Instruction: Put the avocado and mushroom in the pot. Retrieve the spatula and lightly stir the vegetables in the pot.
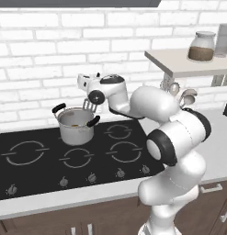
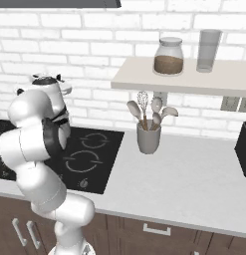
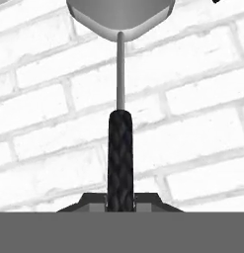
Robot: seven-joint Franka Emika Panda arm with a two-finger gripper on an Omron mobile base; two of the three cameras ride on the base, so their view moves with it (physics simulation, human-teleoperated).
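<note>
Stuff around: a grey utensil cup (image 2: 148, 138) full of pale spoons and a whisk sits on the counter (image 2: 194, 184) right of the cooktop (image 1: 36, 170), under a shelf (image 2: 194, 77) holding a jar (image 2: 168, 56) and a glass (image 2: 209, 50). The gripper (image 1: 90, 103) is clamped on the black handle of the spatula (image 3: 119, 123), its slotted head just above the pot's far rim. The pot (image 1: 76, 126) sits on the back middle burner, brick wall close behind, open glass in front

The tool (image 1: 88, 102) grips the spatula (image 1: 89, 106) above the pot (image 1: 76, 126) on the stove (image 1: 41, 170).
</note>
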